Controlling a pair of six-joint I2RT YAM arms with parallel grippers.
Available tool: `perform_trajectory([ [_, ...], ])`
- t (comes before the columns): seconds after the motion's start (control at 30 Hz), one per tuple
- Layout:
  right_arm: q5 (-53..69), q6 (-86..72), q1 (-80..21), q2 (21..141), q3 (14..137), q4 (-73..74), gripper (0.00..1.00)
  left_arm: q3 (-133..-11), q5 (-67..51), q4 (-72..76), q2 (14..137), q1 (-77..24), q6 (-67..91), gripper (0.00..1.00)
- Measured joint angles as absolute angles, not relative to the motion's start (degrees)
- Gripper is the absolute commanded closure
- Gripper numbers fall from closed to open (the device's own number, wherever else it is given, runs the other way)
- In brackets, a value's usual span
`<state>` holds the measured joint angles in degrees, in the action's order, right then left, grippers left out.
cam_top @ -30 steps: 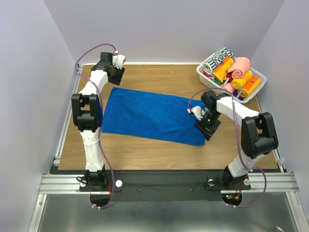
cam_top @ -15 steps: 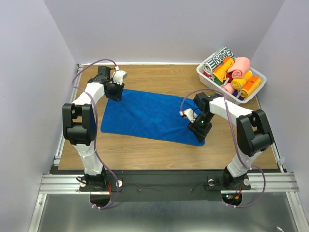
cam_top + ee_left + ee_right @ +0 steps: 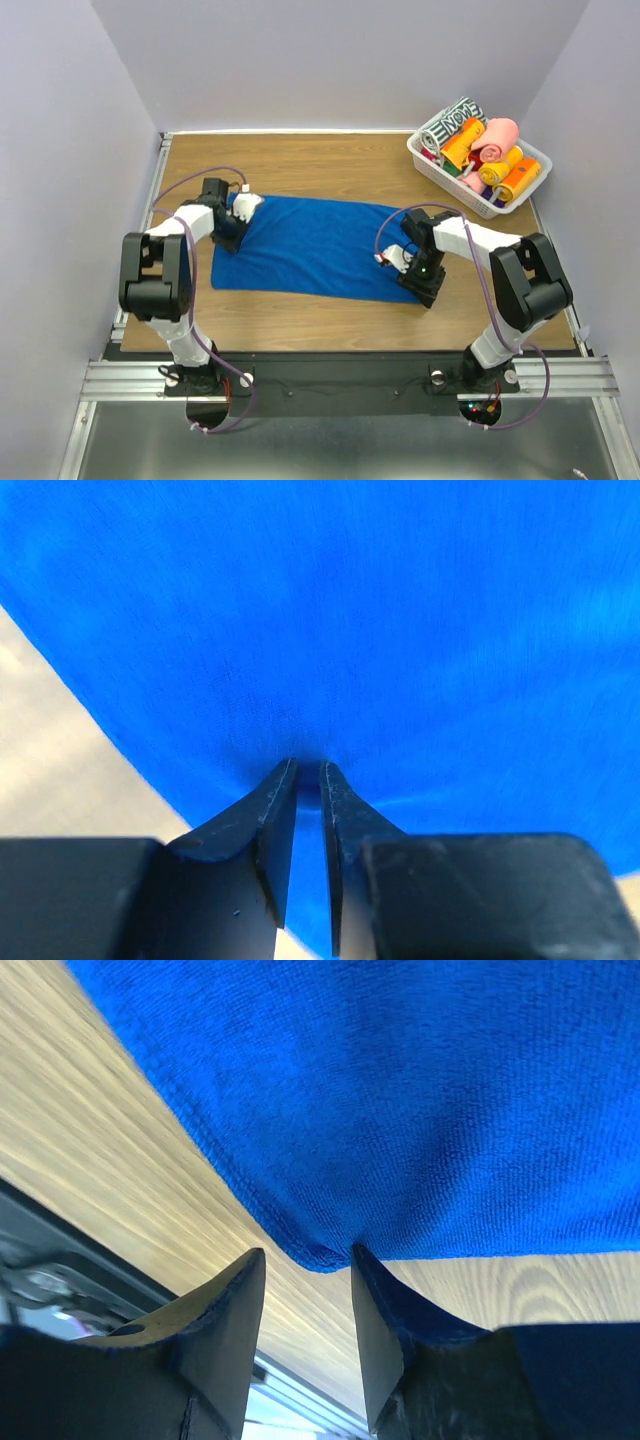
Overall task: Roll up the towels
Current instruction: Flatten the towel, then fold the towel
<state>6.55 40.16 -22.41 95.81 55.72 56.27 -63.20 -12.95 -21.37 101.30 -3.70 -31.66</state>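
On the left short edge of the royal blue cloth towel (image 3: pixel 310 245), the left gripper (image 3: pixel 308 770) has its fingers drawn almost together, with a small pucker of cloth pinched at the tips. The towel lies flat and spread out along the middle of the brown wooden table (image 3: pixel 330 165), long side running left to right, clear of the table's edges.

It looks light, limp and slightly fuzzy. It should bunch and drag rather than slide as one piece, and a roll would probably slacken if its end is let go. The hemmed corners and short edges seem the best holds, taken evenly on both sides so the roll stays straight.

At the towel's near right corner, the right gripper (image 3: pixel 306 1252) stands with its jaws apart. The corner's hem sits in the gap, brushing one finger and not yet clamped.

Far right, the white plastic basket (image 3: pixel 450 185) holds finished rolls, with a salmon pink rolled towel (image 3: pixel 497 135) on top.

Only the overhead view shows the towel's whole outline, both arms and the basket. The wrist views show the jaws up close. The left one shows the pinch and the crease it raises, while the right one shows the terry weave, the stitched hem and bare wood under the corner.
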Motion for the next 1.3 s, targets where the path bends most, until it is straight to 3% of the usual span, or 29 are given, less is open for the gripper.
perform_trajectory([
  [0.17, 3.81, 42.39, -22.44, 95.0, 54.68, 56.29, 0.53, -53.84, -11.97, -23.49, 93.08, -3.64, -33.15, 0.71],
  [0.33, 4.6, 44.86, -22.41, 92.79, 53.3, 57.52, 0.41, -52.4, -12.36, -27.42, 89.91, -3.6, -33.52, 0.52],
  [0.47, 8.75, 45.15, -22.17, 91.2, 56.01, 60.73, 0.37, -57.8, -14.55, -31.48, 89.3, -3.22, -33.17, 0.47],
  [0.6, 14.83, 42.68, -21.02, 91.33, 70.08, 63.46, 0.39, -70.08, -18.74, -32.71, 89.54, -2.52, -31.97, 0.34],
  [0.73, 18.72, 38.28, -15.75, 97.25, 87.07, 60.86, 0.54, -77.95, -21.12, -30.0, 89.91, -1.3, -30.22, 0.34],
  [0.87, 17.54, 34.48, -10.39, 106.43, 96.16, 57.89, 0.61, -83.31, -22.06, -28.51, 93.82, 0.3, -28.38, 0.34],
  [1.3, 12.29, 28.58, -6.2, 122.74, 102.54, 52.82, 0.61, -85.3, -22.59, -27.49, 103.35, 3.18, -25.61, 0.34],
])
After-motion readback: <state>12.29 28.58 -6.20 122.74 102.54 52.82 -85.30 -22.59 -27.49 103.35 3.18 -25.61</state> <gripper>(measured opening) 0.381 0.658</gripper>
